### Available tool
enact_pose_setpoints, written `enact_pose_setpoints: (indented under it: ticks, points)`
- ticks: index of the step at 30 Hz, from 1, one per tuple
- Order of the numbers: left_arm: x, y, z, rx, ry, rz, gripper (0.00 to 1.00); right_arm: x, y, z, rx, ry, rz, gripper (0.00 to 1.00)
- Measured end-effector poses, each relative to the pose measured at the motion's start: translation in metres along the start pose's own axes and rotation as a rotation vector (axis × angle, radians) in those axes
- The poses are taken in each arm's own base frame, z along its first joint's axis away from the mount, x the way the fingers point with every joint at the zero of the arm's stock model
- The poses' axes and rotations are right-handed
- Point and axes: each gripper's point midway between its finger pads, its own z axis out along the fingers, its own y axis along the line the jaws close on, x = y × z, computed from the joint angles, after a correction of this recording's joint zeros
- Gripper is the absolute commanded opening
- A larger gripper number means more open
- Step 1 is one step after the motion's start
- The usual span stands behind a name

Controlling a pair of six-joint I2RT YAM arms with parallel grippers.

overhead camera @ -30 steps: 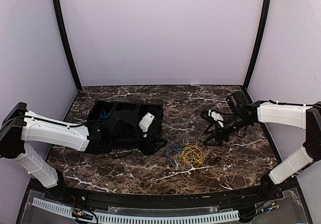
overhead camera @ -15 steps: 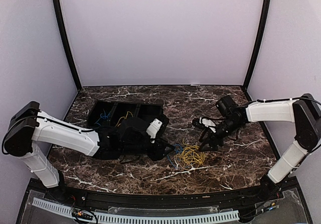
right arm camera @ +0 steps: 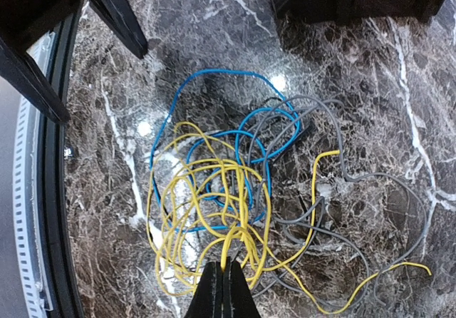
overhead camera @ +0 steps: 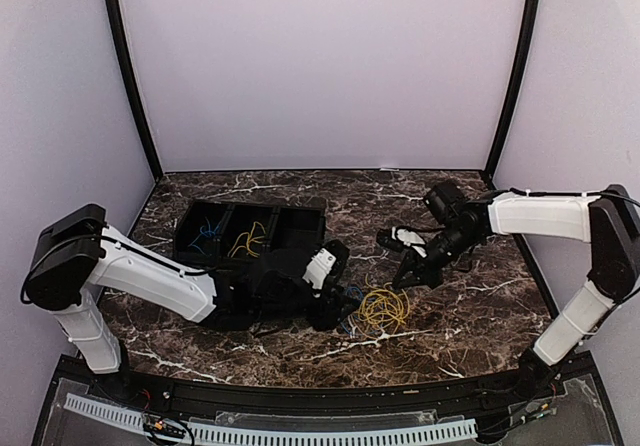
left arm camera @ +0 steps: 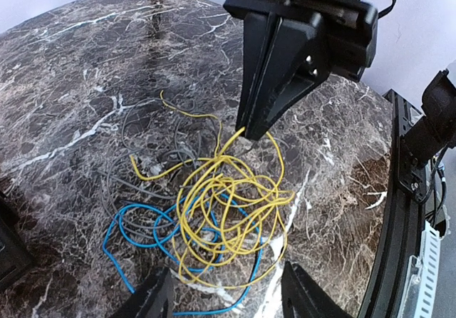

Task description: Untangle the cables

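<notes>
Yellow cable (overhead camera: 383,309) lies heaped on the marble table (overhead camera: 470,336) between the two arms, with the blue cable (right arm camera: 221,70) and the grey-black cable (right arm camera: 342,154) looped through it. The right gripper (right arm camera: 228,268) points steeply down, pinched fully closed on one yellow strand at the heap's right edge. The left gripper (left arm camera: 228,300) hangs just beside the heap's left edge, fingers about half open, holding nothing. The blue loops lie on that side, so the left arm seems nearer to pin them while the right draws yellow away.
</notes>
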Motion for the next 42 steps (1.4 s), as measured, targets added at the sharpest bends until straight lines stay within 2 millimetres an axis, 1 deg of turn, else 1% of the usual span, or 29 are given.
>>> enact_pose_setpoints:
  ticks: [3, 6, 8, 10, 12, 14, 16, 18, 19, 22, 27, 30, 32, 35, 36, 39, 42]
  points:
    - [-0.005, -0.007, 0.005, 0.013, -0.049, 0.053, 0.58, -0.018, 0.01, -0.018, -0.01, -0.033, -0.027, 0.0]
    - [-0.02, -0.021, 0.009, 0.047, -0.149, 0.114, 0.6, -0.046, 0.022, -0.043, -0.012, -0.101, -0.078, 0.0]
    - [-0.03, -0.028, 0.012, 0.066, -0.217, 0.148, 0.64, -0.065, 0.031, -0.061, -0.02, -0.151, -0.113, 0.0]
    - [-0.041, -0.035, 0.017, 0.077, -0.279, 0.175, 0.65, -0.076, 0.039, -0.071, -0.035, -0.182, -0.13, 0.0]
    - [-0.054, -0.043, 0.024, 0.091, -0.342, 0.186, 0.64, -0.08, 0.046, -0.076, -0.057, -0.195, -0.129, 0.0]
    - [-0.067, -0.049, 0.031, 0.106, -0.4, 0.192, 0.63, -0.081, 0.05, -0.078, -0.077, -0.2, -0.119, 0.0]
    - [-0.077, -0.056, 0.039, 0.129, -0.448, 0.197, 0.57, -0.083, 0.055, -0.081, -0.092, -0.209, -0.11, 0.0]
    - [-0.082, -0.063, 0.048, 0.154, -0.478, 0.206, 0.48, -0.087, 0.058, -0.086, -0.094, -0.222, -0.11, 0.0]
    - [-0.082, -0.065, 0.054, 0.165, -0.482, 0.208, 0.4, -0.09, 0.06, -0.089, -0.092, -0.232, -0.116, 0.0]
    - [-0.076, -0.069, 0.068, 0.187, -0.48, 0.213, 0.24, -0.106, 0.066, -0.105, -0.08, -0.271, -0.15, 0.0]
    - [-0.053, -0.066, 0.081, 0.198, -0.436, 0.212, 0.17, -0.14, 0.077, -0.141, -0.046, -0.344, -0.23, 0.0]
    - [-0.049, -0.064, 0.084, 0.199, -0.426, 0.204, 0.07, -0.161, 0.085, -0.165, -0.024, -0.39, -0.28, 0.0]
    - [-0.047, -0.063, 0.084, 0.197, -0.419, 0.198, 0.05, -0.176, 0.09, -0.184, 0.003, -0.429, -0.317, 0.0]
    - [-0.04, -0.056, 0.084, 0.187, -0.407, 0.192, 0.05, -0.195, 0.1, -0.216, 0.053, -0.492, -0.371, 0.0]
    - [-0.037, -0.054, 0.084, 0.183, -0.402, 0.191, 0.05, -0.199, 0.103, -0.224, 0.064, -0.51, -0.382, 0.0]
    - [-0.023, -0.046, 0.088, 0.167, -0.375, 0.183, 0.05, -0.215, 0.11, -0.259, 0.096, -0.583, -0.415, 0.0]
    - [-0.012, -0.039, 0.093, 0.151, -0.356, 0.175, 0.04, -0.226, 0.12, -0.288, 0.101, -0.646, -0.43, 0.0]
